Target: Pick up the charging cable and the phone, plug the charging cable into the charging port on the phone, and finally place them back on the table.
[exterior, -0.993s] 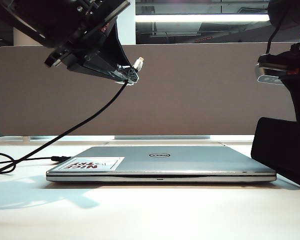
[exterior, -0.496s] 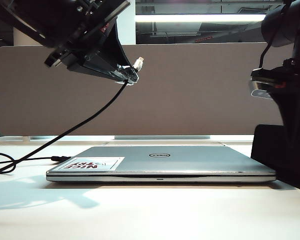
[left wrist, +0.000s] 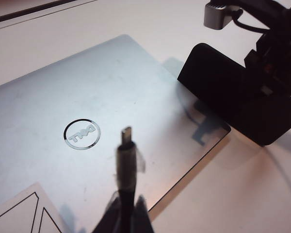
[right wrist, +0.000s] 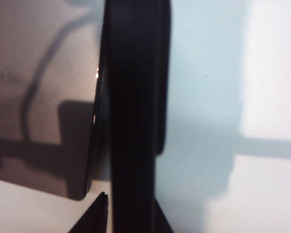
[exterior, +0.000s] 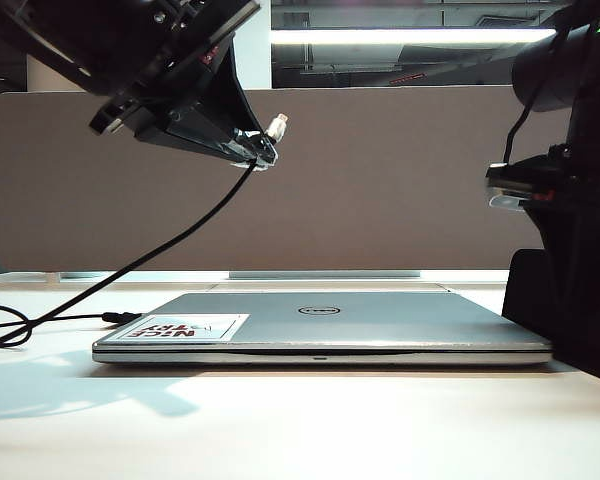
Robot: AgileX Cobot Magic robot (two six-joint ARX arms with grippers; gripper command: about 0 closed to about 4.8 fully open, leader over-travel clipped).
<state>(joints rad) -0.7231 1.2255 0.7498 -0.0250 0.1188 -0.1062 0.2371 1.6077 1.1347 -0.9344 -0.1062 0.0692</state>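
Up over the laptop [exterior: 320, 325], the left gripper [exterior: 258, 152] pinches the cable [exterior: 160, 250] (plug forward). Low at the laptop's right, the right gripper [right wrist: 128, 213] straddles the phone [left wrist: 233, 92]; grip unclear. Plugging remains.

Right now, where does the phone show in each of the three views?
Exterior view: the phone is the dark slab at the right edge, beside the laptop, under the right arm.
Left wrist view: the phone lies off the laptop's corner, partly under the right arm.
Right wrist view: the phone is the dark band down the middle, between the right gripper fingers.
Shared landmark: the laptop.
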